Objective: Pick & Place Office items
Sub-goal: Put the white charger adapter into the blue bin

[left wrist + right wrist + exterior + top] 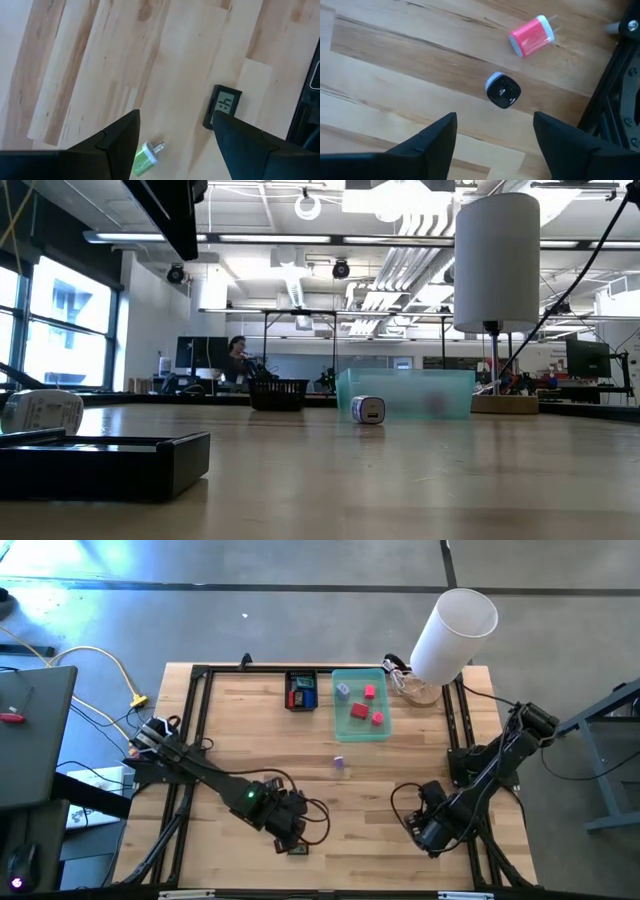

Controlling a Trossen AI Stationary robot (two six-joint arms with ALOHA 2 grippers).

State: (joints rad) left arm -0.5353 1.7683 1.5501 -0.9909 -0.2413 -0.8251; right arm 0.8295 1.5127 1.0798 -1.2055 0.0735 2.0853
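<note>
High view: the light wooden bench (250,730) is seen with a translucent teal rectangular tray (385,730) at its far middle, in which red and pink pieces (360,710) and a pale one are already held. A small black rectangular tray (301,690) with red and blue contents is set just left of it. A small purple piece (339,763) is left loose on the bench, near of the teal tray.

The left end effector (290,832) is held low over the near edge, left of centre. In the left wrist view its fingers (117,145) are apart and nothing is clamped; a green-and-white plug adapter (145,157) lies between them, and a small black digital display unit (223,106) lies just beyond.

The right end effector (432,830) is held over the near right of the bench. In the right wrist view its fingers (430,142) are likewise apart and empty; a black round-faced piece (503,91) and a pink-and-white plug adapter (532,36) lie ahead, apart from each other.

Risks, as judged: the green adapter is small and lies skewed to the fingers, so it may be pushed aside or pinched by one corner and dropped. The display unit may be knocked on descent. The two arms are well apart, but a crossing reach toward the tray could cause contact.
</note>
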